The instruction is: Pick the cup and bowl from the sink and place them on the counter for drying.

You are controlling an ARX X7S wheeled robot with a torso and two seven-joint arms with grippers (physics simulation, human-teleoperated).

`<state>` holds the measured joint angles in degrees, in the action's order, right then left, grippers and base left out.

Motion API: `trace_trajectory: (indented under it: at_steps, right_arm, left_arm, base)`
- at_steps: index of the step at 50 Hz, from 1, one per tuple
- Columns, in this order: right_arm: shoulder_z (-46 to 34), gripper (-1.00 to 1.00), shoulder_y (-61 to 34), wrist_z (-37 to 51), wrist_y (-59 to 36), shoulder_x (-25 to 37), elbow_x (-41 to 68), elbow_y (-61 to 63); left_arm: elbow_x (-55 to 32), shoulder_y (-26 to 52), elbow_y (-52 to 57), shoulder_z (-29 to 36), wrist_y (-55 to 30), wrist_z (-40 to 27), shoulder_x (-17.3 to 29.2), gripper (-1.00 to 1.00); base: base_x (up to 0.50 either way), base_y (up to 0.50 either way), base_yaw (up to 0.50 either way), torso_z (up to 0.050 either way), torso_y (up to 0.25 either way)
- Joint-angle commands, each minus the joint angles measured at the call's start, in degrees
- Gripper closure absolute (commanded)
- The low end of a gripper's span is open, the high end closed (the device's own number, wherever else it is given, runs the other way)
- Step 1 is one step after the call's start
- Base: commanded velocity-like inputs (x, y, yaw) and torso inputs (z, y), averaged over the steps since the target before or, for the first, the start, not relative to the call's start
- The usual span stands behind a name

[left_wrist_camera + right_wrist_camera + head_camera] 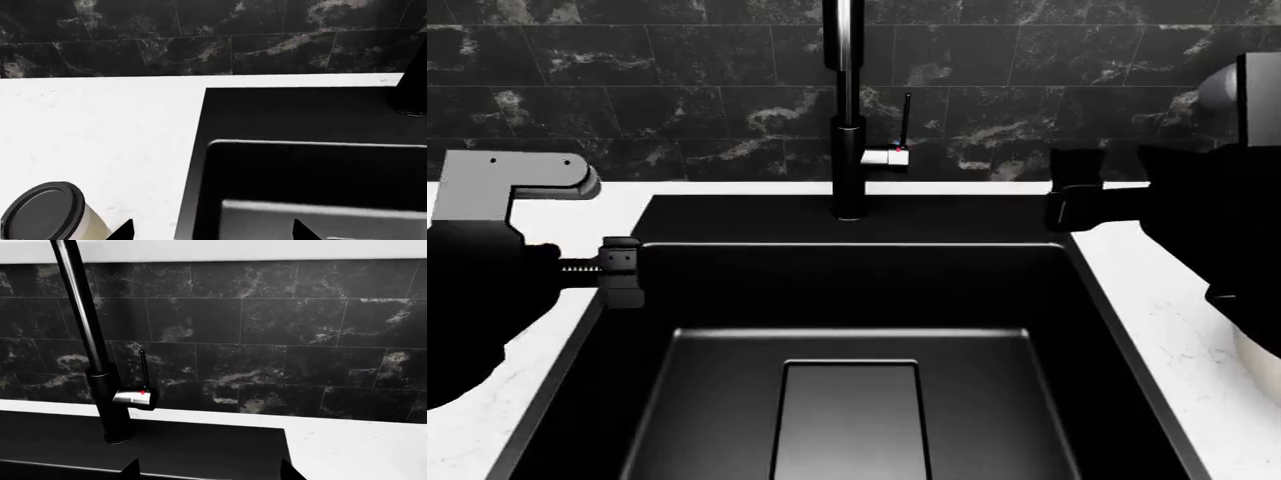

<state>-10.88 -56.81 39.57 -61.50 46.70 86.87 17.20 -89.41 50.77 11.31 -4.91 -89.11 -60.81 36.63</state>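
Sink (854,300) takes up most of the head view and the basin looks bare, just the recessed drain panel (851,415) low in the centre and the tall faucet (849,110) rising at top centre. So I'd guess both items are already out of it.

Cup (47,212) shows in the lower left corner of the left wrist view, standing upright on the counter (100,125) with its dark rim facing the camera. It's just beside the sink's edge but clear of it. It's on the worktop, which is what counts.

Left gripper (212,231) only shows two dark fingertips along the bottom edge of that view, spread wide with nothing between them, so it's let go. It hangs over the sink's left edge, near the cup.

Right gripper (210,469) is the same story: two tips poking up at the bottom of its view, apart and empty, aimed at the wall tiles (280,340) and the faucet.

Bowl I can't properly pin down. There's a pale curved sliver at the lower right edge of the head view, mostly hidden by the right arm, which could be it sitting on the counter, but I can't tell.
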Motion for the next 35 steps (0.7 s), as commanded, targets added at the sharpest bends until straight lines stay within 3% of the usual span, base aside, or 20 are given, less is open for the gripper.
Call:
trace_trajectory:
  at_steps: [1, 8, 19, 35]
  right_arm:
    - [0.7, -1.00, 0.2, 0.0, 0.8, -0.3, -0.6, 0.1]
    - [-0.1, -1.00, -0.7, -0.8, 0.6, -0.5, -1.5, -0.4]
    - [-1.5, -1.00, -2.7, -2.0, 1.1, -1.9, -3.8, -1.3]
    - [-4.4, -1.00, -8.6, -5.2, 2.8, -5.5, -9.4, -7.2]
  left_arm:
    - [-1.1, 8.2, -2.2, 7.4, 2.6, 4.0, -2.4, -1.00]
    - [2.1, 14.8, -5.1, 11.5, 3.9, 7.3, -4.6, -1.00]
    - [9.1, 18.6, -4.9, 17.9, 6.3, 15.5, -4.4, -1.00]
    - [14.1, 21.8, -7.4, 22.2, 10.6, 20.9, -6.1, -1.00]
  base:
    - [0.00, 0.00, 0.00, 0.000, 0.000]
    - [0.00, 0.00, 0.00, 0.000, 0.000]
    - [0.00, 0.00, 0.00, 0.000, 0.000]
    - [0.00, 0.00, 0.00, 0.000, 0.000]
